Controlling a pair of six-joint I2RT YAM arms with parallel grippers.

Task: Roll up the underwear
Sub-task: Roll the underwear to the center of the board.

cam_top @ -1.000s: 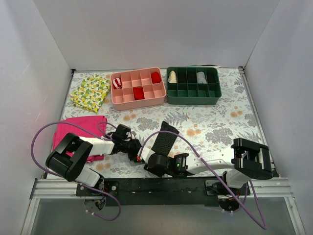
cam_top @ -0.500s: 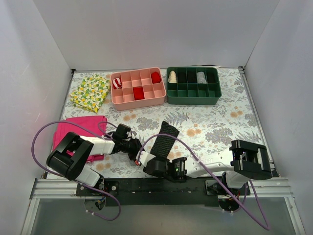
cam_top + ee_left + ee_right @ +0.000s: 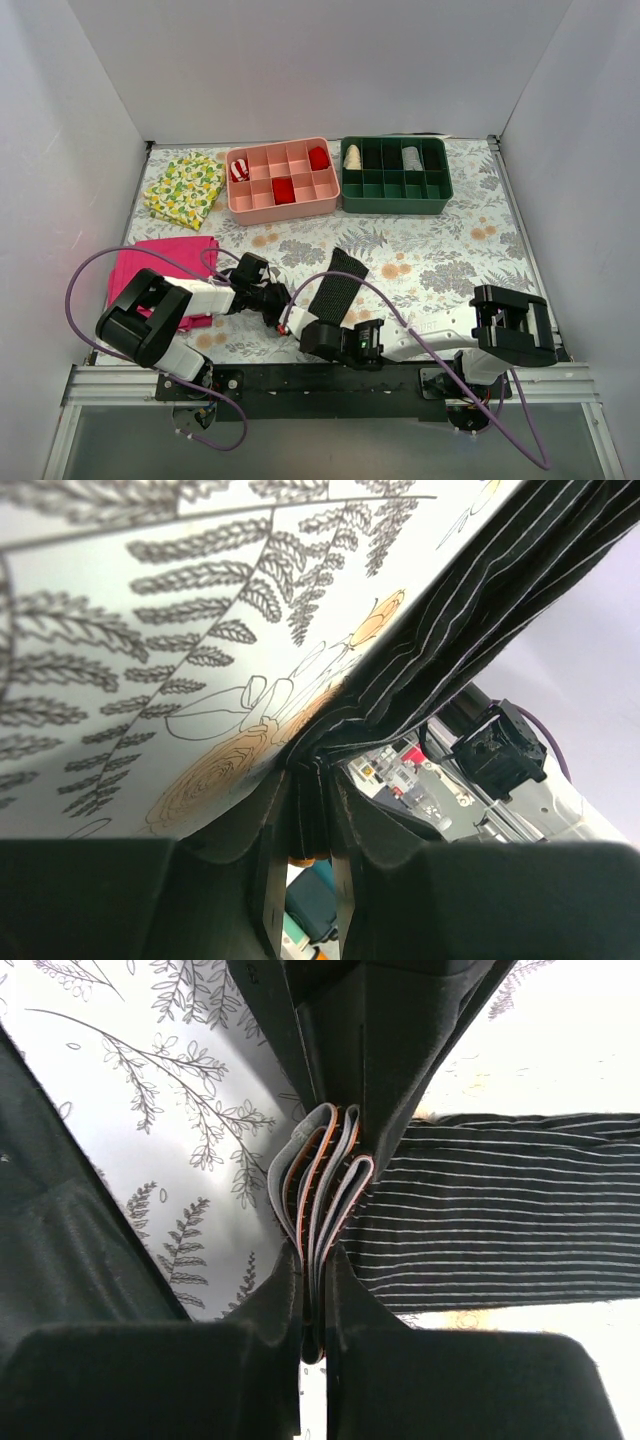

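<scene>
Striped black underwear (image 3: 337, 283), near end gripped twice.
Overhead: underwear stretched out, nearer the arms than the pink tray (image 3: 283, 180). Left wrist: left gripper (image 3: 310, 800) clamped on its bunched edge. Right wrist: right gripper (image 3: 312, 1290), just closed, pinches the gathered folds; rolling can likely begin.

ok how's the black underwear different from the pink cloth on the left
The underwear is black with thin pale stripes; the pink cloth is plain magenta. The underwear is drawn out as a narrow strip; the pink cloth lies as a broad folded rectangle. The underwear's near end is pinched by the left gripper and the right gripper; no gripper holds the pink cloth. Both are fabric on the floral table.
</scene>
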